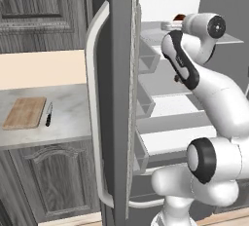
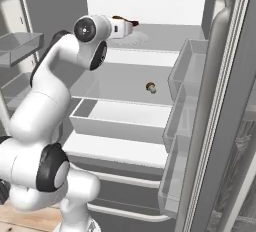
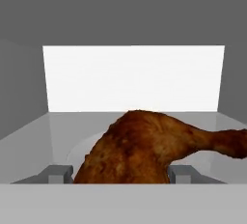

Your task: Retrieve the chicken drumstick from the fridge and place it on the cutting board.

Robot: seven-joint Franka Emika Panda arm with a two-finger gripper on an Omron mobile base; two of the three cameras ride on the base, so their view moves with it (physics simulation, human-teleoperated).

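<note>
Far left in the left base view, cutting board point(image 1: 25, 112) flat on the pale table point(image 1: 68, 122), bare, with a black-handled knife point(image 1: 48, 114) just beside its right edge; grey wood-grain cabinets point(image 1: 44, 181) above and below the table; right of these, fridge point(image 1: 119, 98) standing open, door edge-on to the camera, long curved bar handle point(image 1: 97, 113) on its outer face, door bins point(image 1: 146, 103) on its inner side; further right, white arm point(image 1: 219, 98) reaching up and into the top shelf, a reddish tip of the chicken drumstick point(image 1: 179, 16) peeking past the wrist. In the right base view, arm at left, wrist levelled at the top shelf point(image 2: 165, 38); gripper point(image 2: 131, 24) at the drumstick point(image 2: 125, 21), low over a round plate point(image 2: 137, 38) on that shelf; lower down, a small brownish mushroom-like item point(image 2: 150, 87) alone on the middle glass shelf; a drawer point(image 2: 120, 121) below; open door point(image 2: 225, 101) with bins along the right edge. In the hand view, drumstick point(image 3: 144, 146) sitting between the two finger tips point(image 3: 59, 173), thick end at the left tip, bone end pointing right; jaws spread about as wide as the meat and flanking it closely, though actual clamping on it impossible to confirm; plate point(image 3: 79, 148) beneath, bright white back wall beyond.
</note>
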